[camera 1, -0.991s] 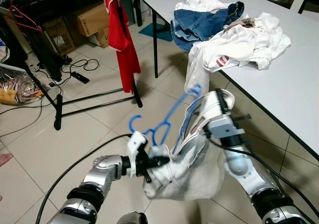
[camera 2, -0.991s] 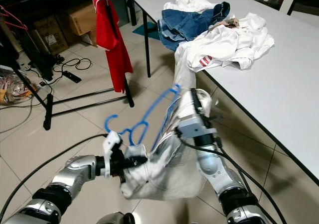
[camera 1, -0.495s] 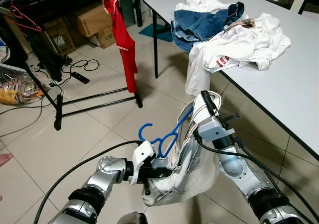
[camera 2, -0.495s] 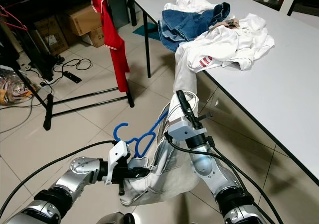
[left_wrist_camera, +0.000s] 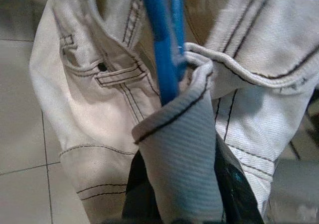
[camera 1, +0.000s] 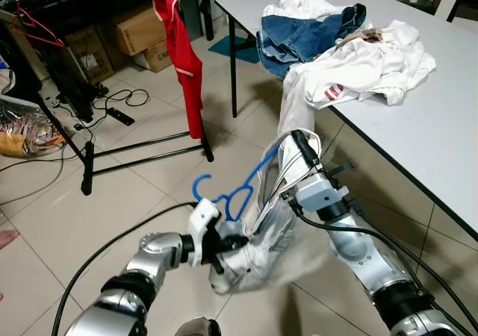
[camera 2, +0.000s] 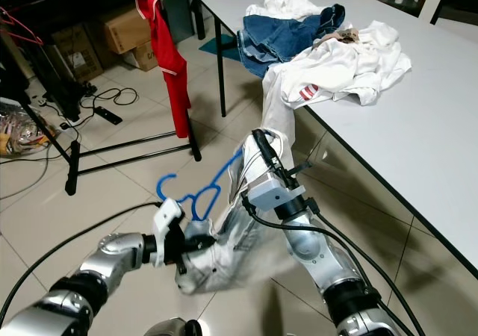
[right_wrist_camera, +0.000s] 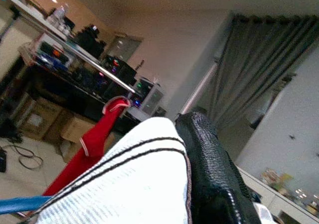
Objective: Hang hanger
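The blue hanger (camera 1: 239, 190) sits inside the white jeans (camera 1: 276, 239), above the floor between both tools. Left tool (camera 1: 220, 250) pinches the waistband beside its hook; right tool (camera 1: 299, 153) grips the fabric's far end.

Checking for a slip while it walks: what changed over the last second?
No grip change. Both grippers, left and right, keep the white garment on the blue hanger. The bundle dipped half a second ago, then rose again. Red shirt, rack and table pile stayed put.
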Robot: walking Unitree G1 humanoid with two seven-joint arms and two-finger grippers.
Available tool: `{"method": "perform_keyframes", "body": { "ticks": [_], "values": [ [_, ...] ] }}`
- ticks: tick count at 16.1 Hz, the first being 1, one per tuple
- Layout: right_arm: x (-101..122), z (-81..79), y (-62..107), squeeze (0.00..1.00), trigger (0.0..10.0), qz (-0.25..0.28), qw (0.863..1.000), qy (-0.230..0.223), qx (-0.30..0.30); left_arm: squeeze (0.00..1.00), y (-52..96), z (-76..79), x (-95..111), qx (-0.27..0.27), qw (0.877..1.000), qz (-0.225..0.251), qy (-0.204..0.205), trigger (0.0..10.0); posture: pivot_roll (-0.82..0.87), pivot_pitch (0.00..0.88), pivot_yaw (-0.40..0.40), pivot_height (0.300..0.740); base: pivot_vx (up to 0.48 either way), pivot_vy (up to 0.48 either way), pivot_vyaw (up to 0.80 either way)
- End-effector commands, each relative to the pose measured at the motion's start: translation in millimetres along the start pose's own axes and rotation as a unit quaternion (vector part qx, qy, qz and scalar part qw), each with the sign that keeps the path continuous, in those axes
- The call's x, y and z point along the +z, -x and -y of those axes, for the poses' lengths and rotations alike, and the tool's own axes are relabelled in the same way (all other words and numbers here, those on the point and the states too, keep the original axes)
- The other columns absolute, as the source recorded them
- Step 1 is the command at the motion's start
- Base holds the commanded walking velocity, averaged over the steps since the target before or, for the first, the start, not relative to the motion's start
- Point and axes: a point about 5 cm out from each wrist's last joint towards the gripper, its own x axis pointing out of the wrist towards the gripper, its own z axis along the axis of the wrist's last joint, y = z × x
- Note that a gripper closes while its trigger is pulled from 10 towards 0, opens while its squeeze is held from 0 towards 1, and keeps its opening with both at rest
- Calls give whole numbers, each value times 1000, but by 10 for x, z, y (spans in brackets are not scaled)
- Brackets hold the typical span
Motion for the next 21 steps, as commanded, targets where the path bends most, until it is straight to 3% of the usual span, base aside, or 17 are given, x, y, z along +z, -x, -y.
{"method": "perform_keyframes", "body": {
  "ticks": [1, 4, 7, 8, 10, 11, 12, 14, 15, 17, 20, 21],
  "values": [
    [164, 84, -91, 0, 10000, 57, 998, -14, -22, 0, 76, -50, -83, 23, 999, -14, 23, 3961, -2, 0, 85, 740, 0, 0, 0],
    [307, -9, -5, 0, 10000, 101, 992, -35, 59, 0, 96, -127, 15, 47, 997, 6, 54, 3922, -8, 0, 87, 740, 0, 0, 0],
    [381, -46, -16, 0, 10000, 121, 987, -47, 96, 0, 80, -163, 48, 69, 993, 17, 98, 3373, -8, 0, 87, 740, 0, 0, 0],
    [397, -56, -25, 0, 10000, 125, 986, -44, 102, 0, 78, -166, 34, 75, 991, 13, 106, 2706, -9, 0, 86, 740, 0, 0, 0],
    [444, -84, -42, 0, 10000, 140, 982, -40, 122, 0, 70, -172, -16, 94, 987, 0, 131, 2980, -9, 0, 86, 740, 0, 0, 0],
    [437, -121, -12, 0, 10000, 138, 980, -41, 140, 0, 62, -189, -22, 117, 984, -3, 136, 8588, -7, 0, 86, 740, 0, 0, 0],
    [402, -156, 35, 0, 10000, 131, 977, -36, 162, 0, 48, -210, 6, 138, 980, 1, 140, 10000, -7, 0, 86, 740, 0, 0, 0],
    [333, -215, 109, 0, 10000, 118, 973, -12, 199, 0, 17, -239, 95, 163, 977, 17, 135, 10000, -2, 0, 82, 740, 0, 0, 0],
    [303, -238, 125, 0, 10000, 111, 971, 0, 209, 0, 1, -251, 140, 173, 977, 19, 120, 10000, 0, 0, 81, 740, 0, 0, 0],
    [240, -289, 147, 0, 10000, 97, 968, 33, 228, 0, -40, -256, 241, 182, 982, 6, 52, 10000, 0, 0, 82, 740, 0, 0, 0],
    [142, -331, 170, 0, 10000, 74, 964, 78, 244, 0, -84, -226, 242, 169, 977, -86, -93, 10000, 2, 0, 84, 740, 0, 0, 0],
    [96, -275, 134, 0, 10000, 57, 970, 92, 216, 0, -93, -206, 211, 155, 976, -107, -105, 10000, 4, 0, 86, 740, 0, 0, 0]
  ]
}}
